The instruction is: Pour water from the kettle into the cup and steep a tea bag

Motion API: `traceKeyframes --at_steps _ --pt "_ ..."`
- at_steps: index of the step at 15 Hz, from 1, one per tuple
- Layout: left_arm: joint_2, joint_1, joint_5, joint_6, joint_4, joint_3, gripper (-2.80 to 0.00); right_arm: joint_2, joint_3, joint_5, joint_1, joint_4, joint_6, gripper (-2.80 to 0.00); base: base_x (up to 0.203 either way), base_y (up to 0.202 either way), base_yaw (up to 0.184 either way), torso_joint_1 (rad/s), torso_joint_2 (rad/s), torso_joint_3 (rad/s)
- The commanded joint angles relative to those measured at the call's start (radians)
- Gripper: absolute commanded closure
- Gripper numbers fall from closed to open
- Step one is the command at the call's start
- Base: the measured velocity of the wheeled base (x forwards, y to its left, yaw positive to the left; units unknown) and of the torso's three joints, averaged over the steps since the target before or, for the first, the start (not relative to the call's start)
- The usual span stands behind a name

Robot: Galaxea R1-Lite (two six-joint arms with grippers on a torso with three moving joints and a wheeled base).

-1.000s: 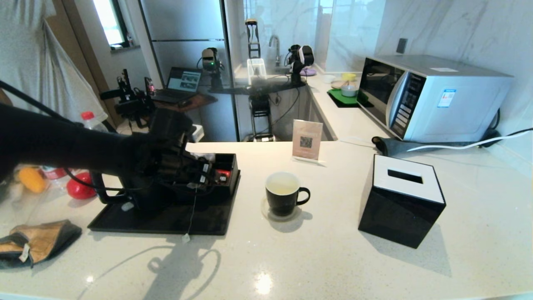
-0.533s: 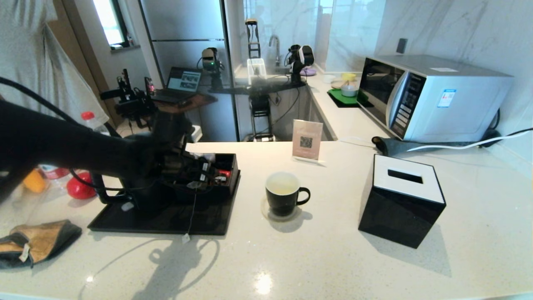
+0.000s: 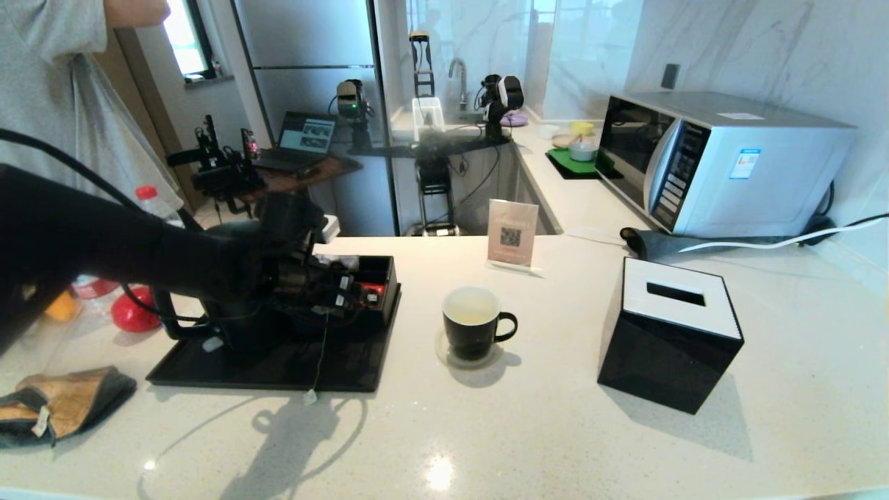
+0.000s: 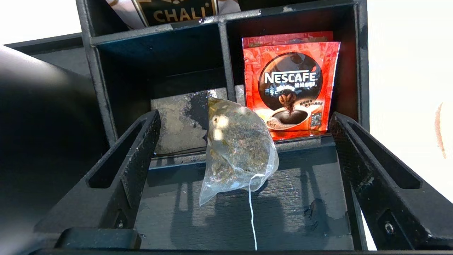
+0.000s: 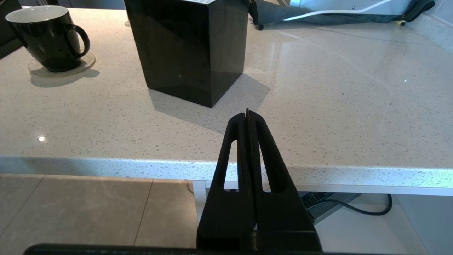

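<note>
The right hand, fingers pressed together, hangs off the counter edge near the tissue box.

microwave, tissue box, red packet

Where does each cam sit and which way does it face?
Head: high up, looking down at the counter; left arm reaches to the black tray.
Left wrist: behind the open left gripper, facing the tea bag in the organizer box.
Right wrist: past counter edge, behind the shut right gripper.
Shared: head and right wrist both show the cup.
</note>
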Motion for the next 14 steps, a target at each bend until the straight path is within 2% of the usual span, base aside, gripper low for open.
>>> traceKeyframes --at_steps 1,5,14 --pt "0.006 -0.001 0.001 -0.001 -0.017 0.001 -2.80 0.001 0.000 0.000 0.001 0.000 0.000 0.00 0.000 0.000 0.000 0.000 0.00 0.000" --pt "0.032 -0.003 0.006 0.003 -0.112 0.006 -2.80 0.001 0.000 0.000 -0.001 0.000 0.001 0.00 0.000 0.000 0.000 0.000 0.00 0.000" --pt "0.045 -0.002 0.006 0.002 -0.113 0.018 -2.80 0.001 0.000 0.000 0.001 0.000 0.000 0.00 0.000 0.000 0.000 0.000 0.00 0.000"
